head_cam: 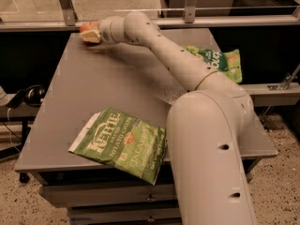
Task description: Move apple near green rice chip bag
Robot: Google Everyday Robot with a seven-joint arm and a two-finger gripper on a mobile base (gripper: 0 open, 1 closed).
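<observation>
Gripper (92, 35) at far-left corner of table (89, 97), against apple (86, 27); grip cannot be told | camera view, step: confirm firm hold, lift clear, carry right to green rice chip bag (221, 62), far right, well apart | around: Kettle jalapeño chip bag (123, 143) near-left, off path; arm (168, 55) overlapping target bag

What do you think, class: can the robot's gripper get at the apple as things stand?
Probably yes. The gripper is at the apple on the far left corner of the table, with nothing between them; the front chip bag and the right chip bag lie elsewhere.
</observation>
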